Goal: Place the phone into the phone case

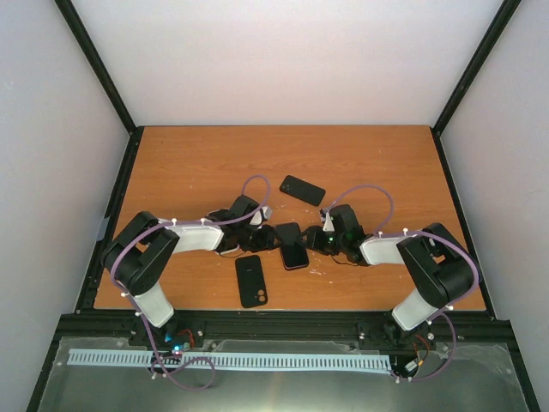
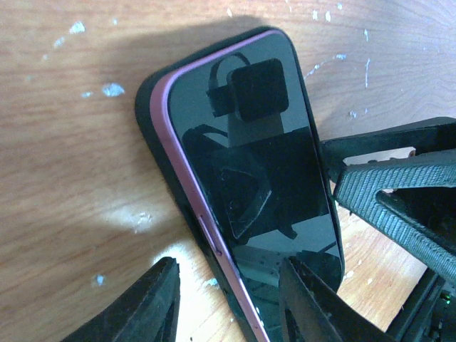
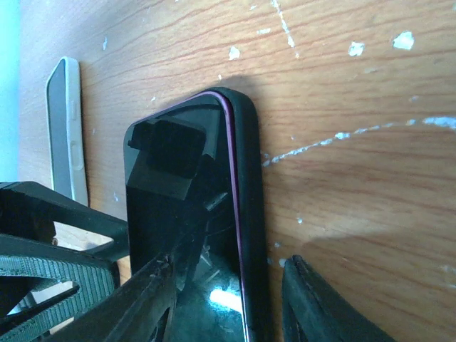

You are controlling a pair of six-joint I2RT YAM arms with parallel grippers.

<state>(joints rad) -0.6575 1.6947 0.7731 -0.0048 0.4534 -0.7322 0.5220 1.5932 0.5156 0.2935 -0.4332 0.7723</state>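
The phone [image 1: 293, 247], black-screened with a pink frame, lies in the table's middle, sitting in a black case [image 2: 146, 121]. Its pink side still shows above the case's rim in the left wrist view [image 2: 249, 149] and the right wrist view [image 3: 178, 214]. My left gripper [image 1: 268, 238] is open at the phone's left side, its jaws [image 2: 231, 306] straddling the pink edge, one finger over the screen. My right gripper [image 1: 314, 240] is open at the phone's right side, its jaws [image 3: 228, 306] straddling the case's rim [image 3: 251, 214].
A second black case [image 1: 250, 280] with a camera cut-out lies near the front edge. Another black phone or case [image 1: 302, 190] lies behind the grippers. A white case [image 3: 64, 128] lies under the left arm. Black frame posts edge the table.
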